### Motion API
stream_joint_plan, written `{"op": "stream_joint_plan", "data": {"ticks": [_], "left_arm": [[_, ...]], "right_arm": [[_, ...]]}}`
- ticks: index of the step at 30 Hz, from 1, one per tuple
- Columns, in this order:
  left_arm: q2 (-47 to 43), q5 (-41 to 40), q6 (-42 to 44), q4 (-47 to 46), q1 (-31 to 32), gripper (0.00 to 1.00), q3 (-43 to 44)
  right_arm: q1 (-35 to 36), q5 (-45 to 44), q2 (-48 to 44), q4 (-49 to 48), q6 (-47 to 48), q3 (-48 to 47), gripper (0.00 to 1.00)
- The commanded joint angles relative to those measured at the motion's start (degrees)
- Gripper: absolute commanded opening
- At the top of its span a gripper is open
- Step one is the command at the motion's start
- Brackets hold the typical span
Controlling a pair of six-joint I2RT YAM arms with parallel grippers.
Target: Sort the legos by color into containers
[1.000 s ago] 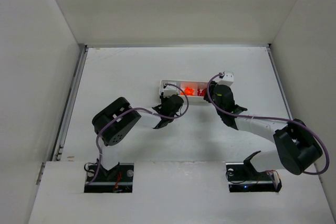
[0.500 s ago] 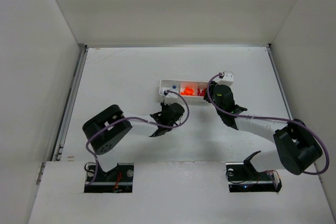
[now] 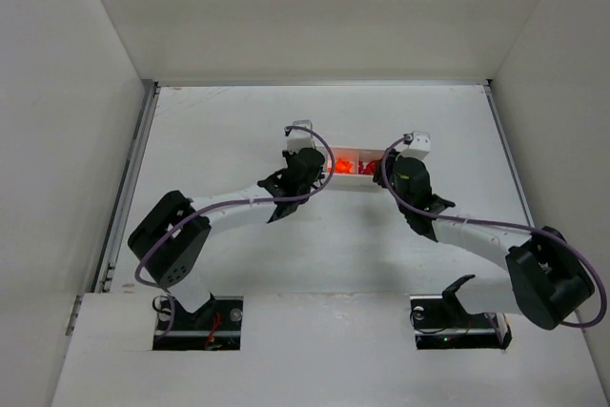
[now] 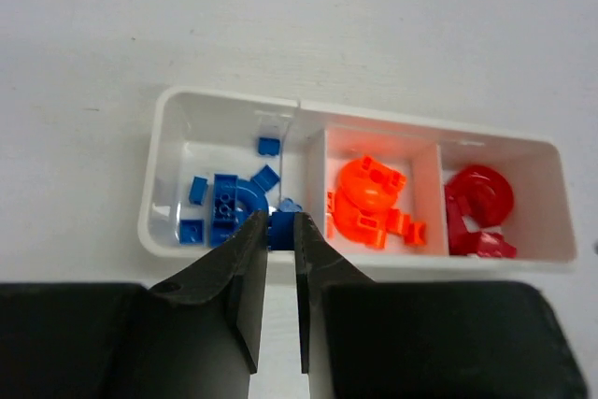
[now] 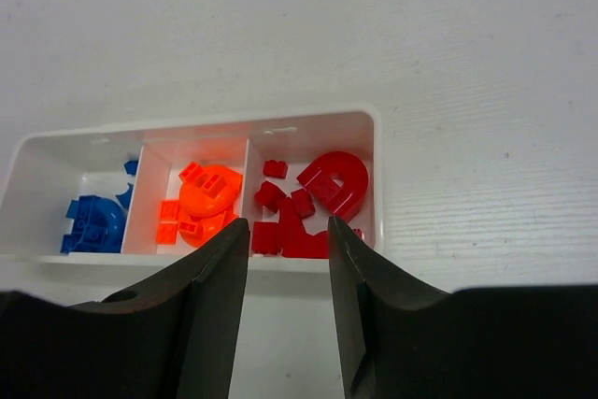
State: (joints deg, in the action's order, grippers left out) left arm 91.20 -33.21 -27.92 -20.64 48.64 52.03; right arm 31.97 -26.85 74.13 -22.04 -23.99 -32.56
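Note:
The white tray (image 3: 353, 184) has three compartments: blue legos (image 4: 224, 207) on the left, orange legos (image 4: 369, 201) in the middle, red legos (image 4: 478, 198) on the right. My left gripper (image 4: 280, 226) is shut on a small blue lego (image 4: 281, 230) above the near wall of the blue compartment; in the top view it (image 3: 307, 161) covers the tray's left end. My right gripper (image 5: 288, 231) is open and empty, just short of the red compartment's near wall; the top view shows it (image 3: 405, 171) at the tray's right end.
The tray (image 5: 378, 184) lies mid-table with bare white table all round it. White enclosure walls stand at the left, the right and the back. Both arms reach in from the near edge.
My left gripper rose and shifted slightly forward over the tray's left compartment. The right gripper has barely shifted.

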Motion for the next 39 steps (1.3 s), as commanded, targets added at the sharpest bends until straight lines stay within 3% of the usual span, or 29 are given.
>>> {"op": "stream_joint_plan", "data": {"ticks": [1, 6, 12, 14, 16, 27, 34, 39], "left_arm": [[4.1, 2.8, -0.5, 1.6, -2.8, 0.13, 3.5], [2.9, 3.2, -1.3, 1.7, -4.6, 0.38, 2.6], [-6.4, 3.5, -2.9, 1.9, -4.4, 0.64, -3.8], [-10.8, 3.8, -4.8, 2.3, -4.5, 0.76, -6.8], [-14.6, 3.8, -5.2, 2.4, -4.8, 1.00, -9.4], [-37.6, -2.5, -12.4, 16.5, -11.0, 1.00, -26.6], [-49.2, 0.4, -14.9, 24.2, -17.7, 1.00, -31.0], [-51.6, 2.8, -14.3, 24.0, -18.7, 1.00, -33.4]], "right_arm": [[-0.4, -1.3, -3.2, -4.5, -0.5, 1.1, 0.45], [-1.7, -2.7, -5.7, -5.4, -1.4, 2.8, 0.47], [-4.0, -6.6, -9.3, -6.8, -3.0, 5.6, 0.55], [-5.1, -8.0, -11.3, -7.3, -4.0, 7.1, 0.60], [-7.0, -8.6, -13.3, -7.8, -5.5, 8.6, 0.63], [-16.3, -8.0, -13.2, -9.5, -12.3, 13.9, 0.65], [-20.8, -5.2, -9.4, -12.2, -13.5, 16.1, 0.64], [-20.7, -5.2, -8.3, -12.3, -13.5, 15.8, 0.63]]}}
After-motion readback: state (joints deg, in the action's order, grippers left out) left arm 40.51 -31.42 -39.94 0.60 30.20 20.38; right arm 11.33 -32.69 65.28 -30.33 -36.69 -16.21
